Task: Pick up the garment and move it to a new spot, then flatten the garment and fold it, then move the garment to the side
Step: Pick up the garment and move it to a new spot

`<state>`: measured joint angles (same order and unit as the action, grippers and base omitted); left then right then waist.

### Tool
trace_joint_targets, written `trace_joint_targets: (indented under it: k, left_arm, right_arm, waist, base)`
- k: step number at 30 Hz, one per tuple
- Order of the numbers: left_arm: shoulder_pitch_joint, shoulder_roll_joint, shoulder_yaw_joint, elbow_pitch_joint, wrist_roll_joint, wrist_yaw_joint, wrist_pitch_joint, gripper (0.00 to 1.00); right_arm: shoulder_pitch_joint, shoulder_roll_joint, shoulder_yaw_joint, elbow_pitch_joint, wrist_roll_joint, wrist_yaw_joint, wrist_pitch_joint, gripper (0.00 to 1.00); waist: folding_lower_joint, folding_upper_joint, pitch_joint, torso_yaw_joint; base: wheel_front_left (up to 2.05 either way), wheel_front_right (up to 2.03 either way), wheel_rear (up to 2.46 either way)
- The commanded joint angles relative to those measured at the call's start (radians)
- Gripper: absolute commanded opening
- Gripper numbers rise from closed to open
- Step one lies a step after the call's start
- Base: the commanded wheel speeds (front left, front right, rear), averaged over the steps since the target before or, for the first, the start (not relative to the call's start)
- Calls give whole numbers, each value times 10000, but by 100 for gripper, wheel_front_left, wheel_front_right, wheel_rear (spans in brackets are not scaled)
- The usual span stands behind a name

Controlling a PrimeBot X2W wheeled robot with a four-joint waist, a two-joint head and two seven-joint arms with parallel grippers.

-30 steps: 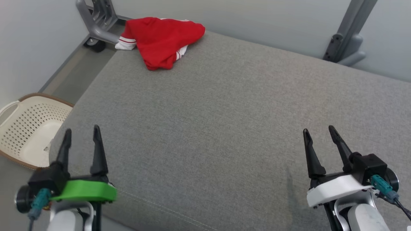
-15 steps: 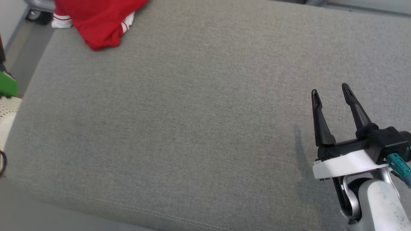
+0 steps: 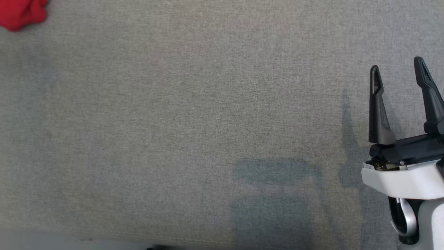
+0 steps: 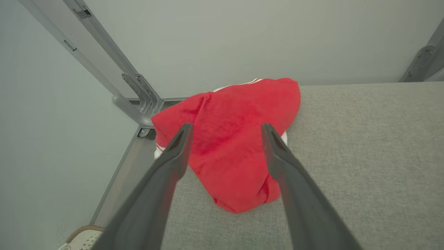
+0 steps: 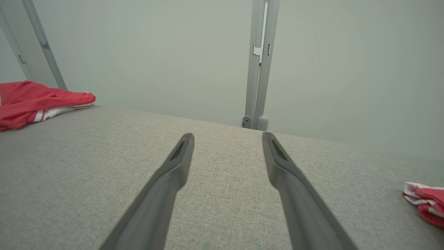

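Grey woven cloth covers the wide flat surface (image 3: 173, 121) that carries everything. A pale wall (image 4: 225, 34) rises behind it, with grey metal frame bars (image 4: 104, 62) slanting down to the far left corner and an upright post (image 5: 259, 62) at the far edge.

The garment (image 4: 232, 146), red with white striped trim, lies crumpled at that far left corner, by the foot of the bars. In the left wrist view it shows between the fingers of the left gripper (image 4: 226, 127), which stand wide apart and hold nothing.

The right gripper (image 3: 397, 64) hangs over bare cloth well away from the garment, fingers spread wide and empty.

A smaller red-and-white cloth (image 5: 425, 203) lies at the surface's right side. The rim of a pale perforated basket (image 4: 81, 238) shows low beside the left edge.
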<state>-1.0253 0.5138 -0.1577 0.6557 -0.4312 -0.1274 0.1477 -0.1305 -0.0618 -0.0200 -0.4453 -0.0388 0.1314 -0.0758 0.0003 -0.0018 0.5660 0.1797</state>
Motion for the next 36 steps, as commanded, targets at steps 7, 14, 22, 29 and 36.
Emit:
trace_joint_targets:
  k: [7,14,22,29,36]
  left_arm:
    - [-576,68,-726,1507,-244,-29,-429,100]
    - [-1054,291,-1036,2927,-270,-29,-929,100]
    - [-1514,261,-1418,4014,178,217,-1749,20]
    - [-1916,191,-1865,4392,604,269,-2597,0]
    - [-2219,234,-2353,4300,898,107,-2807,0]
  right_arm:
    - [203,-161,111,-999,-230,-15,362,100]
    - [173,-319,54,-1466,-349,-15,525,100]
    - [15,-358,-42,-1682,-458,-15,482,100]
    - [-83,-299,19,-1407,-552,-15,292,100]
    - [-153,-164,278,-832,-432,-15,32,100]
  waist:
    - [-3,18,1090,-524]
    - [-3,18,1389,-599]
    - [-3,18,1561,-701]
    - [-3,18,1185,-650]
    - [-3,18,252,-729]
  base:
    - [0,0,0]
    - [0,0,0]
    - [0,0,0]
    - [0,0,0]
    - [0,0,0]
